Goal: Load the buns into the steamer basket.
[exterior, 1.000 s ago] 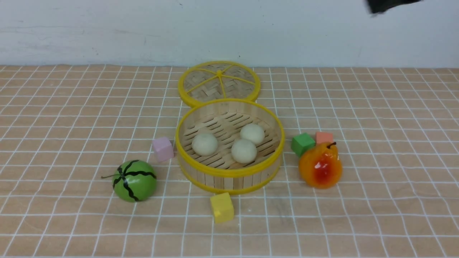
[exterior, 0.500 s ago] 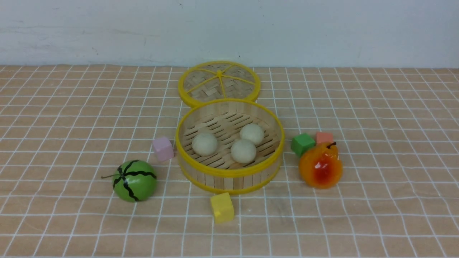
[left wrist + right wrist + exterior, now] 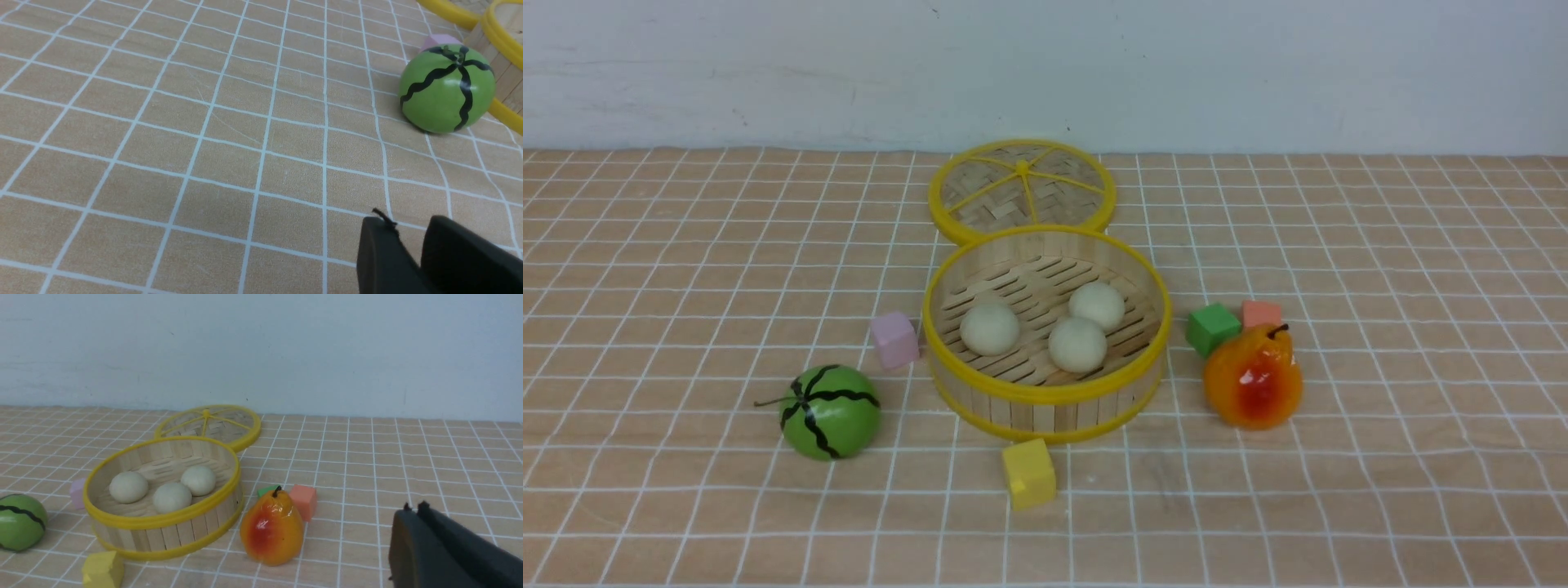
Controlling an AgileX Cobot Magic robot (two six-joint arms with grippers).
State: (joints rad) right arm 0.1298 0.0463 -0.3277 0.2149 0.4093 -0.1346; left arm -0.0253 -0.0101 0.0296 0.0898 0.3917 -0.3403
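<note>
Right end effector (image 3: 412, 516) closed, empty; buns (image 3: 1076, 344) in steamer basket (image 3: 1045, 392).

- 3 buns (image 3: 1077, 344), cream-white, smooth, sit clustered inside the steamer basket (image 3: 1045, 392), well away from both grippers' fingers.
- Steamer basket: round bamboo, yellow-rimmed, upright, lid off.

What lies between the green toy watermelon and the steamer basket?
In the front view, a pink cube sits between the watermelon and the steamer basket, close beside the basket's wall; otherwise only bare checked cloth.
</note>
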